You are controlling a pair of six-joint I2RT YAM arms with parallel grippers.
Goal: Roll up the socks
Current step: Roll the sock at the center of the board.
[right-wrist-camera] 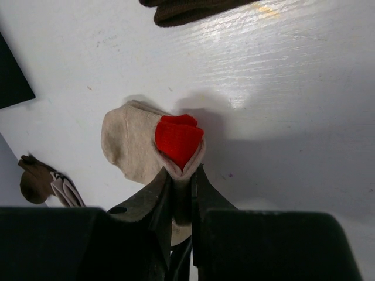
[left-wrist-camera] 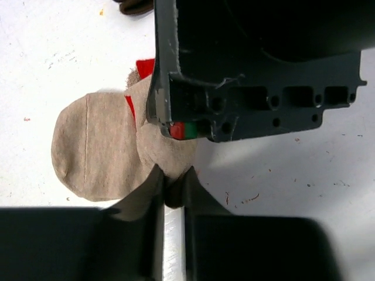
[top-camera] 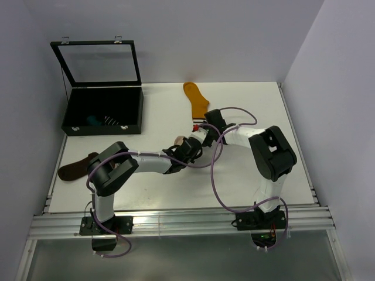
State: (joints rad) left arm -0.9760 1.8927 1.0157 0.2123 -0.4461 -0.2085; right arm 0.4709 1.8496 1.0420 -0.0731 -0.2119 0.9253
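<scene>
Looks like mid-roll on the beige sock (left-wrist-camera: 94, 152), mid-table (top-camera: 252, 105). Left claw (left-wrist-camera: 173, 182) and right claw (right-wrist-camera: 181, 178) are both pinched shut on it, the right one at the red end. Next move probably wants tighter winding without slipping. Edges are well off, but the mustard sock (top-camera: 196, 99) lies close behind.

walls (top-camera: 205, 35) pale lilac | table (top-camera: 293, 146) white, scuffed | near edge aluminium rails (top-camera: 187, 225) | glare on tabletop
</scene>
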